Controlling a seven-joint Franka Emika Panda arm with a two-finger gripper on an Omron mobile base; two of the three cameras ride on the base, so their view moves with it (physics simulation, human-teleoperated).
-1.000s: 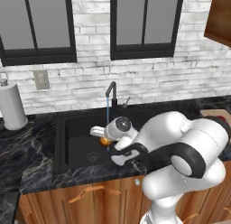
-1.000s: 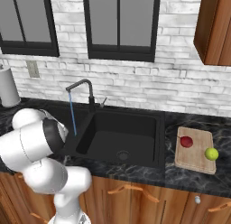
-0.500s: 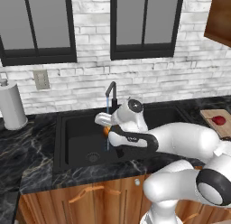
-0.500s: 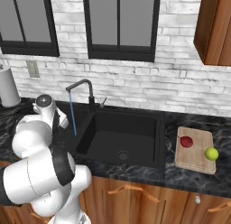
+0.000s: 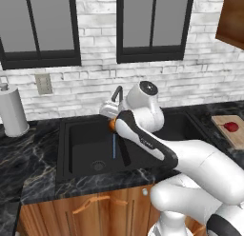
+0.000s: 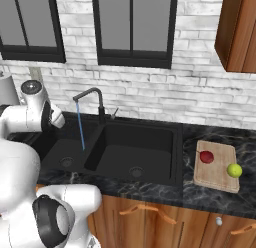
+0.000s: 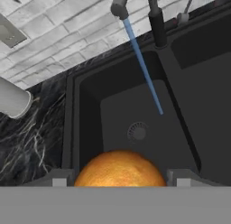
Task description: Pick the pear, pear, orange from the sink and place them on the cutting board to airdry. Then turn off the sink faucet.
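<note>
The orange (image 7: 119,170) sits between my gripper's (image 7: 119,181) two fingertips, and the gripper is shut on it above the left basin of the black sink (image 7: 85,105). From the left base the orange (image 5: 112,124) peeks out under the gripper (image 5: 110,118), beside the sink faucet (image 5: 116,93). Water runs from the faucet (image 6: 94,98) into the sink (image 6: 150,128). On the cutting board (image 6: 216,178) to the right lie the dark red pear (image 6: 206,156) and the yellow-green pear (image 6: 234,170). The red pear (image 5: 231,127) also shows on the board (image 5: 234,137).
A paper towel roll (image 5: 12,111) stands on the dark marble counter left of the sink. The brick wall with windows runs behind the faucet. A wooden cabinet (image 6: 239,32) hangs at the upper right.
The arm has swung up and out, lifting the orange from low in the sink to beside the faucet spout. The pears on the board have not moved.
</note>
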